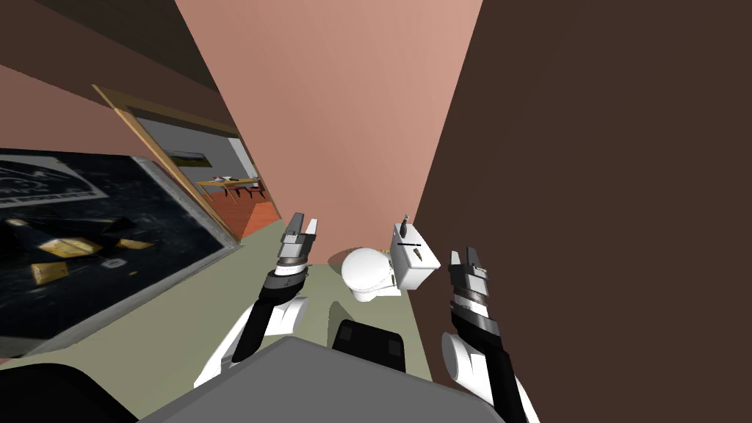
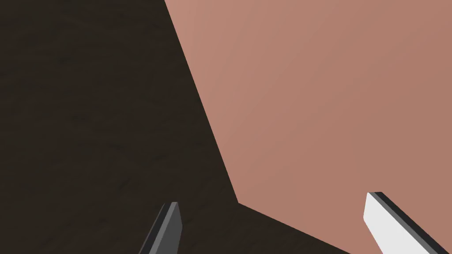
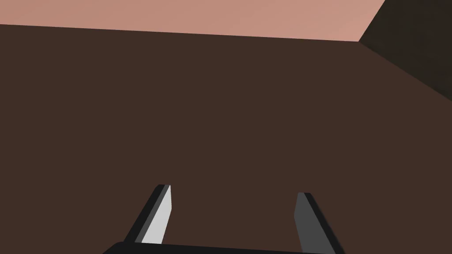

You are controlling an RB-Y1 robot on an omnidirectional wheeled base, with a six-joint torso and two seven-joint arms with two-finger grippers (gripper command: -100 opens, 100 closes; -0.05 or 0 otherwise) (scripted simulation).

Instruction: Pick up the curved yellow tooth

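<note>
A white toilet (image 1: 367, 273) with its tank (image 1: 413, 257) stands on the floor ahead, against the dark brown wall. On the tank top are a small upright dark object (image 1: 403, 222) and a smaller item (image 1: 417, 252). A thin yellowish sliver (image 1: 383, 252) shows between bowl and tank; I cannot tell whether it is the tooth. My left gripper (image 1: 302, 224) (image 2: 273, 207) is raised left of the toilet, open and empty. My right gripper (image 1: 463, 257) (image 3: 233, 190) is raised just right of the tank, open and empty, facing the brown wall.
The dark brown wall (image 1: 587, 220) runs close along my right. A pink wall (image 1: 345, 110) stands behind the toilet. A large dark framed panel (image 1: 88, 235) leans at the left. An open doorway (image 1: 228, 183) shows a wooden table beyond. The floor (image 1: 205, 294) is pale green.
</note>
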